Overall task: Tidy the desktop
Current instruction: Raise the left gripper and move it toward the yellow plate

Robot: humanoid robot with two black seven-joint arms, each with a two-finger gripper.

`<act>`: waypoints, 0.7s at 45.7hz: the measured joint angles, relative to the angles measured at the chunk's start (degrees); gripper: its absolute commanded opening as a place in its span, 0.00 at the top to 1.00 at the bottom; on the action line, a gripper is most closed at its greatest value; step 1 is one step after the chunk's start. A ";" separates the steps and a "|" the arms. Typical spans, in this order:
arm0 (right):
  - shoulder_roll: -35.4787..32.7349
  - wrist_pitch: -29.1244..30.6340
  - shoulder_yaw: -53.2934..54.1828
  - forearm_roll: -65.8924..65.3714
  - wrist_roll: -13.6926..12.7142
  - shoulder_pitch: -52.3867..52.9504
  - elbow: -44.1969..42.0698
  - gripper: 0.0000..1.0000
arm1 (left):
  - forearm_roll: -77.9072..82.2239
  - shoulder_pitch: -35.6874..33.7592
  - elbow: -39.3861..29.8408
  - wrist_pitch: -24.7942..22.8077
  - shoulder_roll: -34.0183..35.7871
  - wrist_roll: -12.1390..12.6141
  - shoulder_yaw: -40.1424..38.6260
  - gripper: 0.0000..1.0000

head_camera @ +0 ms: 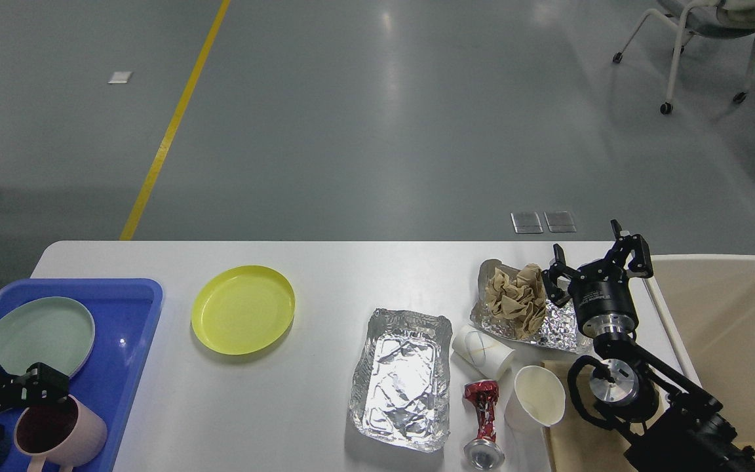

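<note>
**Pink mug at the tray, litter on the right**

The white desk [325,275] spans the view. The left pincer [40,387] sits at the pink mug's [63,436] rim in the blue tray [135,314]; its grip cannot be told. The right pincer [597,259] is spread wide beside crumpled brown paper [515,298].

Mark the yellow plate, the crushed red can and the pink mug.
yellow plate [243,309], head view, centre of its inner face
crushed red can [482,410], head view, middle of its crumpled body
pink mug [82,438], head view, outer wall right of the opening
</note>
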 measured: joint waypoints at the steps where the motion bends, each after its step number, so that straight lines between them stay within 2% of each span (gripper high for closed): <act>1: 0.00 0.00 0.00 0.00 0.00 0.00 0.00 0.00 | 0.00 -0.62 -0.07 -0.66 0.02 -0.01 0.29 0.04; 6: 0.00 0.00 0.00 0.00 0.00 0.00 -0.05 0.00 | 0.00 -5.33 -0.52 -5.20 0.11 -0.01 3.47 0.04; 15: 0.00 0.00 0.00 0.00 0.00 0.00 -0.06 0.00 | -0.55 -15.53 -5.13 -9.80 0.14 -0.25 12.30 0.04; 25: 0.00 0.00 -0.03 0.00 0.00 0.00 -0.05 0.00 | -3.01 -36.93 -14.30 -11.06 -1.73 -0.32 28.05 0.04; 32: 0.00 0.00 -0.04 0.00 0.00 0.00 -0.01 0.00 | -9.29 -51.74 -19.65 -11.08 -6.93 -0.21 36.99 0.05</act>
